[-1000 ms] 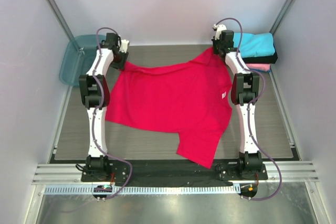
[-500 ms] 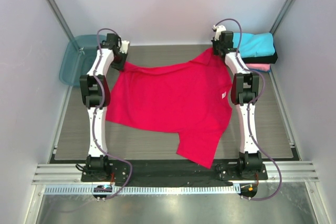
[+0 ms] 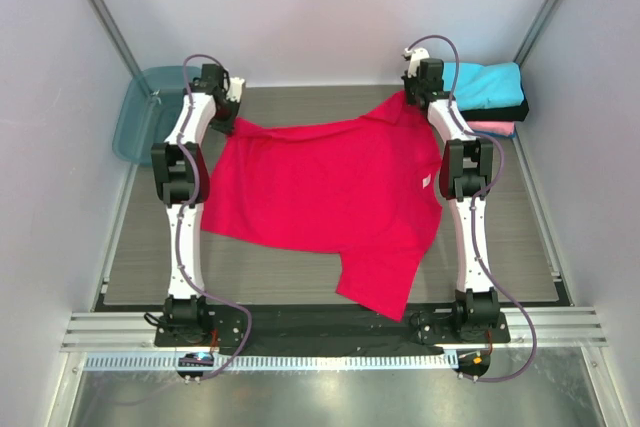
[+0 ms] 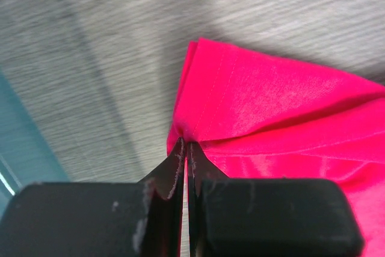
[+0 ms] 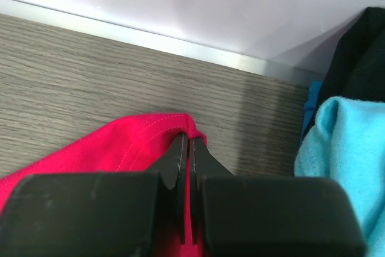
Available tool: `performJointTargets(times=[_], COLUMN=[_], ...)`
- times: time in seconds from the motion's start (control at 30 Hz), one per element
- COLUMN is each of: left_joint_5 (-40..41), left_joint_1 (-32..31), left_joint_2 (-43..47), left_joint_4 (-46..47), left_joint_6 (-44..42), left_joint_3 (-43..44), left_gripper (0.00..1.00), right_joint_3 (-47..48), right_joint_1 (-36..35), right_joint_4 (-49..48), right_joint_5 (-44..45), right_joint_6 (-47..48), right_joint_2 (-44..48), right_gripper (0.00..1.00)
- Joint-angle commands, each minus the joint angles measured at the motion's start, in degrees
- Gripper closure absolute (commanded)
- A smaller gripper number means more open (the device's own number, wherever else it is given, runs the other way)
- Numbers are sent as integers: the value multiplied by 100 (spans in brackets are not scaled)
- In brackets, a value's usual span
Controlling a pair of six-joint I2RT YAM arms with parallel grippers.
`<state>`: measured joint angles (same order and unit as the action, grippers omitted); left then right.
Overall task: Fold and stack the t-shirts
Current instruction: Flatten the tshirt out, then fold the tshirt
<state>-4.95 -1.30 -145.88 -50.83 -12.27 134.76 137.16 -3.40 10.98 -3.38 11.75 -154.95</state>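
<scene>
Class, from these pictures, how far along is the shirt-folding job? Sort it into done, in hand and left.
Done: the cyan shirt, black shirt and pink shirt lie folded in a stack at the far right. In hand: the left fingers and right fingers each pinch a far corner of the red shirt, which lies spread and unfolded. Left: fold it and add it to the stack.

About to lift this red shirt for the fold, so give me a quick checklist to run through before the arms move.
1. The left gripper shut on the red t-shirt, far left corner: ok.
2. The right gripper shut on its far right corner: ok.
3. Shirt spread flat: ok.
4. The folded stack apart from the right gripper: ok.
5. Only one layer pinched: cannot tell.
</scene>
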Motion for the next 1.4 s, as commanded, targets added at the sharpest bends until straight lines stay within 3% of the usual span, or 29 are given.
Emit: performJointTargets(times=[0.0, 0.33, 0.7, 0.83, 1.1, 1.37], left_joint_5=[187, 91, 407, 416, 153, -23], left_joint_1=[104, 104, 104, 104, 104, 104], left_joint_2=[525, 921, 790, 780, 1263, 1554], left_joint_4=[310, 486, 785, 820, 565, 583], left_joint_6=[-12, 67, -161, -249, -284, -363], left_joint_3=[235, 77, 779, 780, -89, -459], left_gripper=[100, 100, 100, 100, 100, 100], right_joint_3=[372, 539, 804, 181, -1234, -1867], right_joint_1=[-3, 41, 76, 94, 94, 6], right_joint_4=[-281, -413, -923, -624, -62, 940], right_joint_5=[127, 135, 311, -31, -234, -567], right_joint_6=[231, 223, 574, 793, 891, 724], right_joint_2=[685, 897, 791, 1458, 2907, 3699], right_gripper=[99, 99, 99, 99, 99, 99])
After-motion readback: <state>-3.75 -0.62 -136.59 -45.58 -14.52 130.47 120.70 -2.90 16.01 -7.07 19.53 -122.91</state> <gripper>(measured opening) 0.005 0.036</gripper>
